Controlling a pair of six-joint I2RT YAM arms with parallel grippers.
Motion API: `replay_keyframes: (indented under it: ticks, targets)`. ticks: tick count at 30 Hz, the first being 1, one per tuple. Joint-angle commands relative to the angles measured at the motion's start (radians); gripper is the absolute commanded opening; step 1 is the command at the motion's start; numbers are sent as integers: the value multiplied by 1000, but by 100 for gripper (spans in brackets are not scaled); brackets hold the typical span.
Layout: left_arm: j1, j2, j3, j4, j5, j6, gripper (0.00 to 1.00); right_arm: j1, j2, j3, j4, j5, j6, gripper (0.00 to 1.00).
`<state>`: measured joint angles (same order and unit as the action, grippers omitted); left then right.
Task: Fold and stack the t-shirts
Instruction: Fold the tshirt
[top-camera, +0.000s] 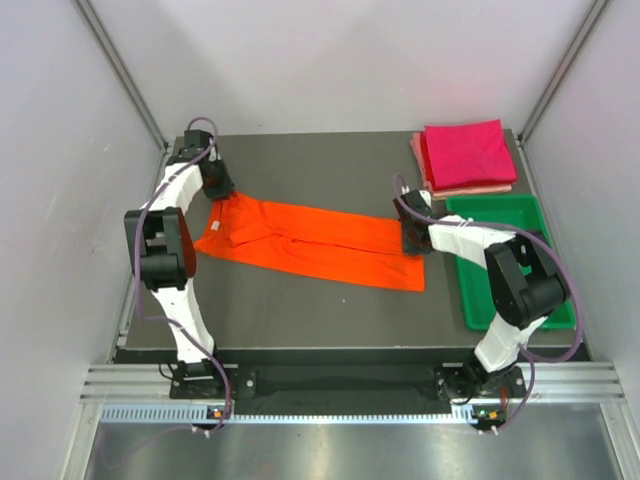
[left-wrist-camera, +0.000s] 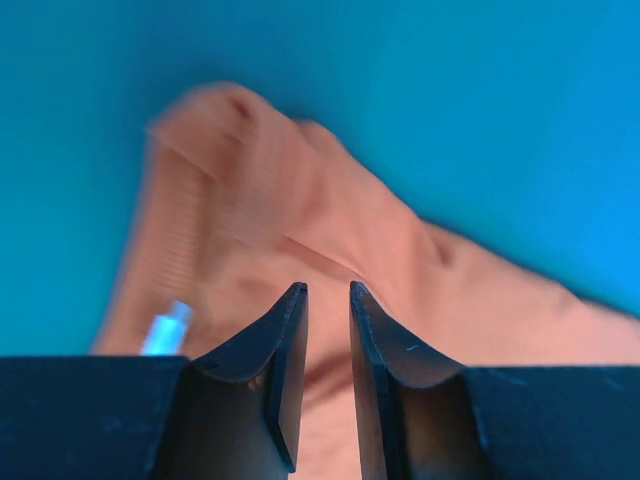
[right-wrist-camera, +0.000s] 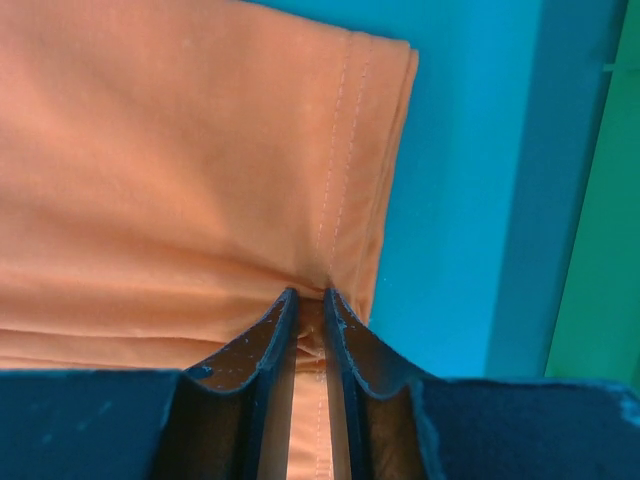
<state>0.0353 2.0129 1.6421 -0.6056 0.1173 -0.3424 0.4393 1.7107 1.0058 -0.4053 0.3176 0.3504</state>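
The orange t-shirt (top-camera: 310, 245) lies on the dark table as a long strip, folded lengthwise, collar end at the left and hem at the right. My left gripper (top-camera: 218, 188) hovers at the collar end. In the left wrist view its jaws (left-wrist-camera: 328, 288) stand slightly apart over the blurred orange cloth (left-wrist-camera: 300, 200), pinching nothing. My right gripper (top-camera: 412, 238) sits on the hem end; in the right wrist view it (right-wrist-camera: 310, 293) is shut on a bunched bit of the stitched hem (right-wrist-camera: 180, 180). A magenta folded t-shirt (top-camera: 465, 152) rests on a pale pink one (top-camera: 482, 189) at the back right.
A green plastic tray (top-camera: 495, 212) stands at the right, just beyond the hem, partly under the right arm; its edge shows in the right wrist view (right-wrist-camera: 600, 250). White walls close in both sides. The table's front strip (top-camera: 300, 320) lies near the arm bases.
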Motion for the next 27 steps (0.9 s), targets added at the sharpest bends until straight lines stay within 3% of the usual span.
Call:
replay_keyframes:
  ticks: [1,8,18,27]
  targets:
    - [18,43,73,-5,-19,54,29,-27,15,-27,28,37,-8,18]
    - [67,135,104,56,44,51,27,-51,-11,-35,39,28,-16,17]
    - [161,233,216,58,21,-29,22,-83,-26,-61,46,29,-28,18]
    - [164,178,232,81,170,19,32,-85,-23,-52,48,0,-27,18]
